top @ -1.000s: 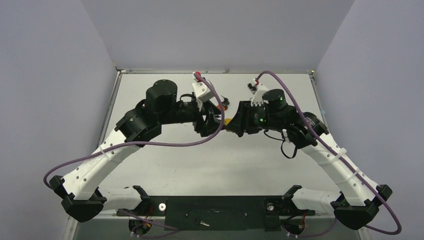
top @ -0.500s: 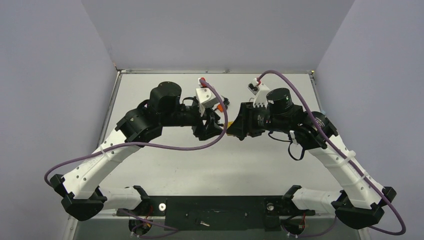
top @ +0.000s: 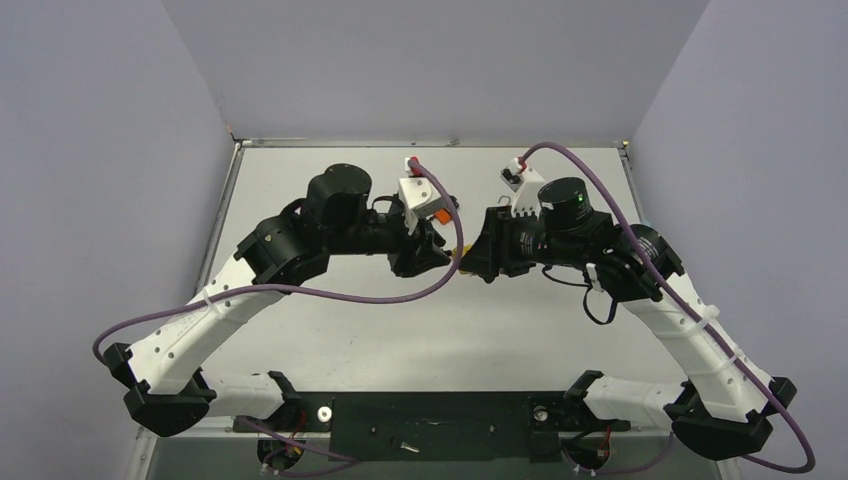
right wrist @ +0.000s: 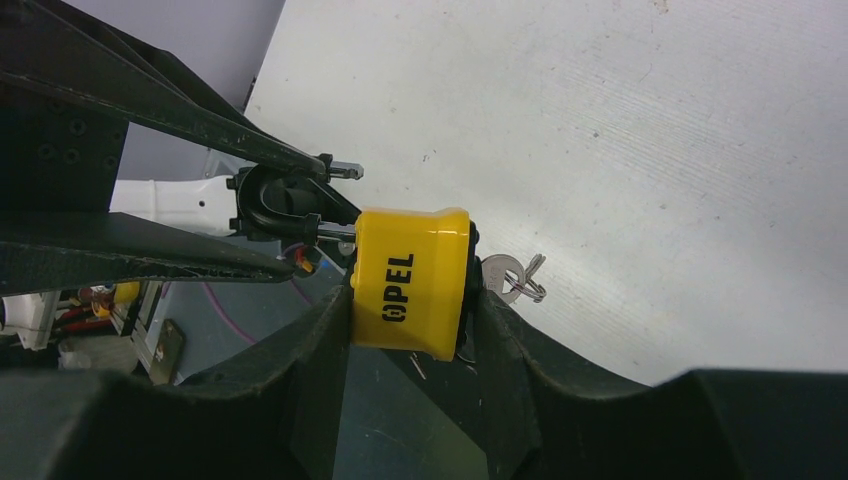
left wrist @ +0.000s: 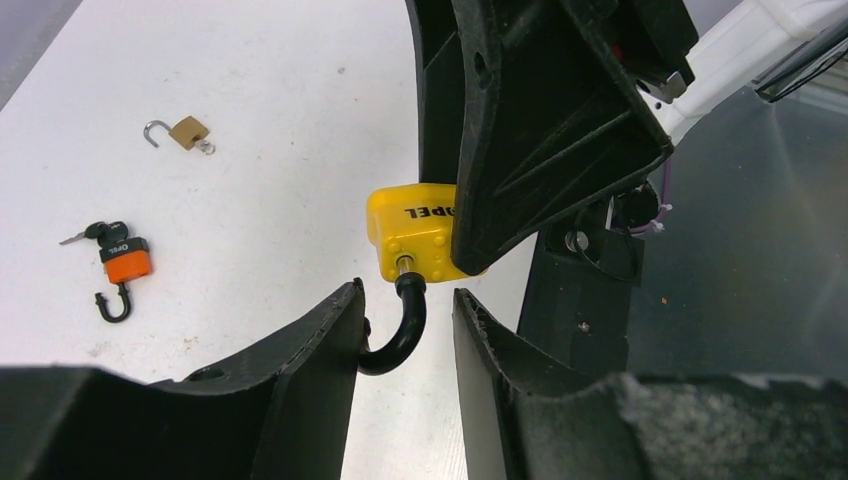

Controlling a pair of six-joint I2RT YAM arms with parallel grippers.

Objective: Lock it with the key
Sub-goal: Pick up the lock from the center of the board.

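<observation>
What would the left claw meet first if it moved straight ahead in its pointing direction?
Probably the yellow padlock, whose black shackle already sits between the left claw fingers. The right claw holding it is directly behind.
</observation>
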